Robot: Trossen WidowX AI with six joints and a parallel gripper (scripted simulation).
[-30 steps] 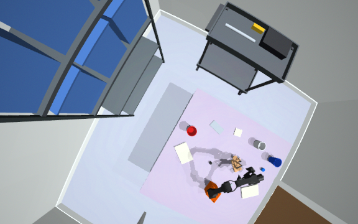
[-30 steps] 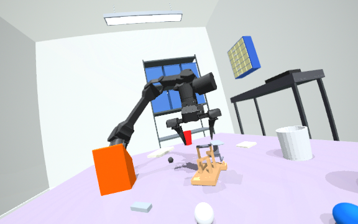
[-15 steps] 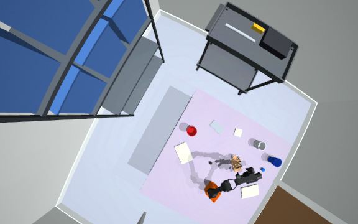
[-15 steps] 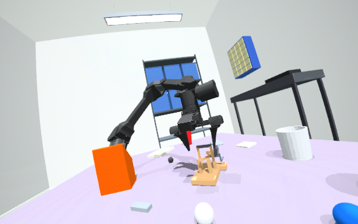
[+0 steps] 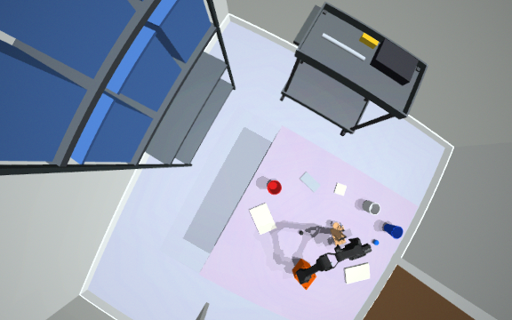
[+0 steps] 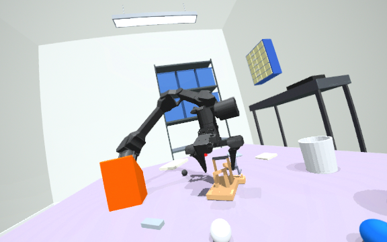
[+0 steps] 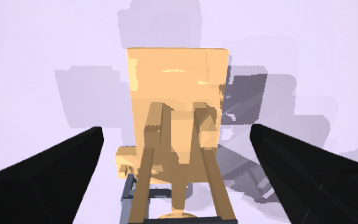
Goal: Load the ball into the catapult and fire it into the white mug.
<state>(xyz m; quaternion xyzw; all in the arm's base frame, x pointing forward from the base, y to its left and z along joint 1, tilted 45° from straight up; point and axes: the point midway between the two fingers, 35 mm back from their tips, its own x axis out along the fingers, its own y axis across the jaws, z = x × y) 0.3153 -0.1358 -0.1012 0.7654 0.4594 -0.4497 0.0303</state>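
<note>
Catapult [image 5: 338, 234] [image 6: 222, 193] [image 7: 177, 75]: light wood look, smooth, matt; crossbar dark, plain. Arm [image 5: 324, 262] [image 6: 151, 121]: black, plastic-like, low sheen. Hand [image 6: 218, 169] [image 7: 178, 132]: fingers matt black, smooth, flat-faced. White mug [image 5: 372, 208] [image 6: 318, 156]: ceramic-like, faceted wall, dull. Blue ball [image 5: 376, 242] [image 6: 381, 231]: smooth, soft sheen. White ball [image 6: 220, 230]: smooth, matt. Orange block [image 6: 123, 184]: flat, matt, plastic-like. Desk [image 5: 238, 262] [image 6: 89, 215]: smooth, pale, matt.

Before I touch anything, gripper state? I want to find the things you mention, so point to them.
Gripper [image 5: 338, 232] [image 6: 219, 171] [image 7: 178, 132]: open, holding nothing; fingers either side of the catapult [image 6: 221, 194] [image 7: 177, 75].
</note>
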